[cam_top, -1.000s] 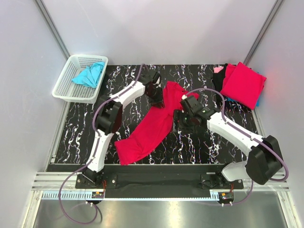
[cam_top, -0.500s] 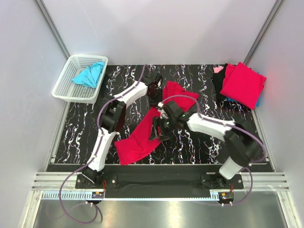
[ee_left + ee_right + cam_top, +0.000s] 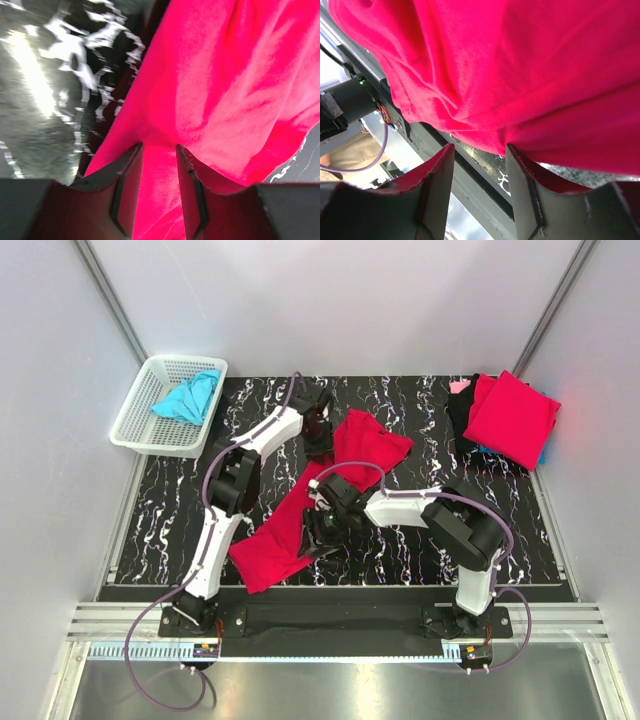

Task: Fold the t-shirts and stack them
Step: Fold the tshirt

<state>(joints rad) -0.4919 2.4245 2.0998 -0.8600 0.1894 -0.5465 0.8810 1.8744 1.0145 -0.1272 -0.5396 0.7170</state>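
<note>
Spreading seems to be the step in hand. The long crimson cloth t-shirt [image 3: 275, 545] lies rumpled in a diagonal strip on the black, white-veined table [image 3: 430, 400], not yet flat enough to fold.

- Left gripper [image 3: 159, 148], at the strip's far end: fingers narrowly apart. Red cloth fills the gap and reaches beyond both tips. Pinched or merely straddled, cannot tell.
- Right gripper [image 3: 480, 148], midway along the strip's edge: fingers apart, nothing between them. The hem lies just past the tips.

Doing it well (judgement):
- Right fingers should slide forward until the hem sits deep between them before closing, and take a single edge rather than a bunched fold.
- Left fingers need a sure hold on their end first. Then both can draw apart, low over the table, until the wrinkles between them pull flat.

What each view gives:
- Overhead alone shows the layout. A white plastic lattice basket [image 3: 135, 425] holding a crumpled turquoise shirt [image 3: 190, 395] sits well out to the left of the left fingers. A folded stack topped in crimson [image 3: 512, 418] lies well off to the right of the right fingers. Both finger gaps are hidden here.
- The wrist views alone show the gaps.
- Right wrist shows a dark frame rail [image 3: 485, 195] through its gap.
- Left wrist shows bare table to the left of its fingers.
</note>
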